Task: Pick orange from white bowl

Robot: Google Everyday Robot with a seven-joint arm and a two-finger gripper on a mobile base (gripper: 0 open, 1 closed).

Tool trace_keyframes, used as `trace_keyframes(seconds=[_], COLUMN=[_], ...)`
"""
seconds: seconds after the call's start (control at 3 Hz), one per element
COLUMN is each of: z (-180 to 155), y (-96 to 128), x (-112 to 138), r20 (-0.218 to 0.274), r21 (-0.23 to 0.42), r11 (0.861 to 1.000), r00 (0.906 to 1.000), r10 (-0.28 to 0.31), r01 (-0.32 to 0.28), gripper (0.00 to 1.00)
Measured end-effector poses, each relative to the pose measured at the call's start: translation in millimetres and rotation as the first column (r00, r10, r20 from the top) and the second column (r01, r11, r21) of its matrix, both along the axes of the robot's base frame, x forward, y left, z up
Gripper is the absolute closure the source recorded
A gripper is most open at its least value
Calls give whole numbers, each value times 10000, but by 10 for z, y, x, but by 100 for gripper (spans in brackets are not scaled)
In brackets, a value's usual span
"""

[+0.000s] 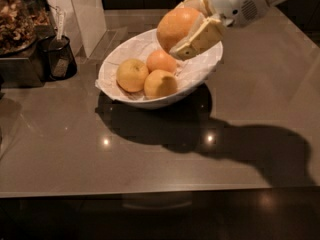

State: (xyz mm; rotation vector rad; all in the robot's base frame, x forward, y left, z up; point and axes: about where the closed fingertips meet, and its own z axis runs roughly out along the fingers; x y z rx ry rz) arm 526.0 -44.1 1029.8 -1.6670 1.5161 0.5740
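The gripper [179, 31] holds the orange [170, 24] above the white bowl [206, 69].

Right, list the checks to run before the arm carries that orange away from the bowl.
1. Hold: the gripper is shut on the orange: ok.
2. Lift: the orange is off the other fruit: ok.
3. Height: the orange is fully above the white bowl rim: cannot tell from this one view.
4. Grip on the far side: cannot tell, the orange hides most of that finger.
5. Leftovers: two yellowish fruits and the small orange fruit lie in the bowl: ok.
6. Bowl sits on the table: ok.
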Motion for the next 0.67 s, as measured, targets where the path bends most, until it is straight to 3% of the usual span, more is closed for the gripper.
trace_keyframes(seconds=[0.67], z=[-210], y=[-446], x=[-493], r20=[-548], r21=[1007], r11=[9887], r00=[9929], r10=[-1059], r01=[1110], gripper=[100])
